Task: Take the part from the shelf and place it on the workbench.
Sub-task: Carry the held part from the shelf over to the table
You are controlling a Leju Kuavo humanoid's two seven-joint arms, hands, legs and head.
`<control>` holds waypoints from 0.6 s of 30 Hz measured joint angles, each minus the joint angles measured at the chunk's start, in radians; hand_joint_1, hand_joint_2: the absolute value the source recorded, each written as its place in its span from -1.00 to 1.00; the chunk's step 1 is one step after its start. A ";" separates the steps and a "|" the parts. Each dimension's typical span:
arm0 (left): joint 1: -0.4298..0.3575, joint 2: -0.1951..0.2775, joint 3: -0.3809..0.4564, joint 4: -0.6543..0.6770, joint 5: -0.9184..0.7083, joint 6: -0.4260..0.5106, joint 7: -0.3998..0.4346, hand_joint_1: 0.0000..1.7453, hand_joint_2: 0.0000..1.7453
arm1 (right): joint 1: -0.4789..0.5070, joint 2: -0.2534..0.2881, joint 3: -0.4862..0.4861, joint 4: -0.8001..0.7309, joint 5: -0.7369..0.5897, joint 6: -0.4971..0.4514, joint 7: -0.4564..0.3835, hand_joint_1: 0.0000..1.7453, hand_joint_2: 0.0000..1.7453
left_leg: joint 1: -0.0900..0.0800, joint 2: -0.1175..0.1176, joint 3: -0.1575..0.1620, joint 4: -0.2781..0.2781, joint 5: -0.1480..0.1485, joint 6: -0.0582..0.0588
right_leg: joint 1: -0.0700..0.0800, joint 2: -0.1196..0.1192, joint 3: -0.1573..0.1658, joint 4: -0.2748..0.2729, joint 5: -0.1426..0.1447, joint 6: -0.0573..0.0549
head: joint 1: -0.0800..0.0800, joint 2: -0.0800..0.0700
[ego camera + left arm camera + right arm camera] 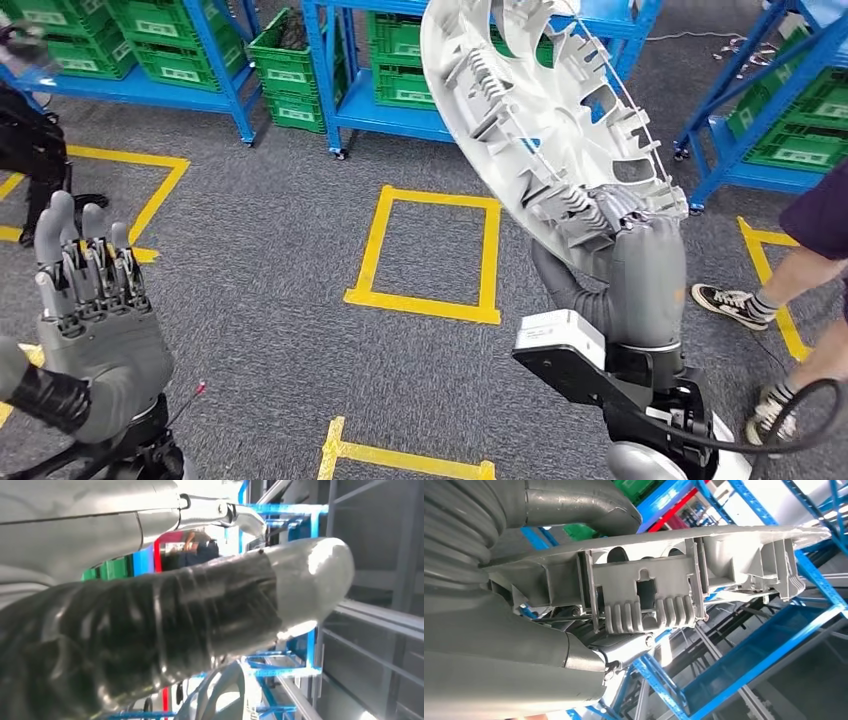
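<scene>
The part is a large silver wheel cover, held up tilted with its ribbed back side toward me. My right hand grips its lower rim. In the right wrist view the cover's rim with its clips runs between the thumb and the fingers. At the lower left of the head view my left hand is raised with its fingers straight, apart and holding nothing. Up close in the left wrist view, its dark thumb with a grey tip touches nothing.
Blue shelves with green crates line the far side. Yellow tape squares mark the grey floor. A person's legs and sneakers stand at the right, close to my right arm. A dark stand is at the far left.
</scene>
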 joint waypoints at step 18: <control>0.099 0.008 0.028 -0.051 -0.054 0.120 -0.011 -1.00 -1.00 | -0.049 0.042 0.027 0.062 -0.102 0.006 -0.083 1.00 1.00 | 0.011 0.001 -0.173 0.298 -0.115 -0.067 | -0.018 -0.016 0.028 -0.063 0.053 -0.037 | -0.021 0.000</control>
